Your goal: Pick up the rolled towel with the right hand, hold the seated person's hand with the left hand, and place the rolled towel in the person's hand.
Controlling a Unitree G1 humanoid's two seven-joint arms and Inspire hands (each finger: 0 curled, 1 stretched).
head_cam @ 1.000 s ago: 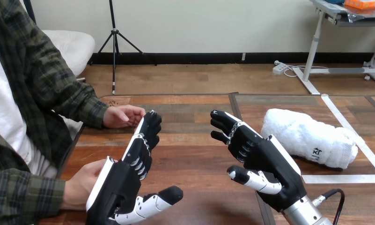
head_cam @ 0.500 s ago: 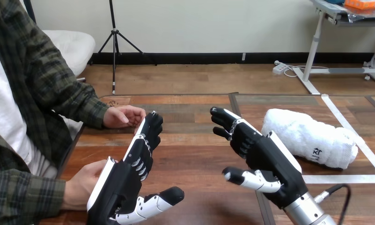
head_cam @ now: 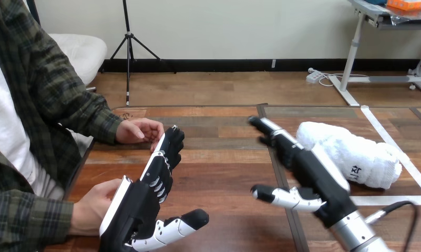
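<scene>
Head view. A wooden table [head_cam: 218, 173] is seen from above.

The rolled towel [head_cam: 355, 155] is white. It lies on the table at the right side, slanting from upper left to lower right. It is set inside a corner marked by white tape [head_cam: 397, 149]. A dark mark is seen near its right end. It is held by no hand.

The right hand [head_cam: 313, 170] is raised over the table, just left of the rolled towel's left end. Its fingers [head_cam: 274, 134] are stretched forward and nearly straight, and its thumb [head_cam: 281, 195] is spread out to the left. The hand is wide and nothing is held in it. Part of the towel's left end is covered by the hand's back. Whether the two touch cannot be told. The silver forearm [head_cam: 358, 233] enters at the bottom right.

The left hand [head_cam: 137, 207] is raised at the lower left, with its white back turned to the left. Its fingers [head_cam: 166, 155] are straight and pointed forward, and its thumb [head_cam: 184, 223] is spread to the right. The hand is wide and nothing is gripped.

Two hands of the seated person are noted at the left. The person's upper hand [head_cam: 137, 130] is loosely curled on the table's far left part, just beside the left hand's fingertips. Contact there cannot be confirmed. The person's lower hand [head_cam: 92, 206] is placed directly against the back of the left hand. It is not enclosed by any robot finger.

The rolled towel is well apart from both of the person's hands.
</scene>
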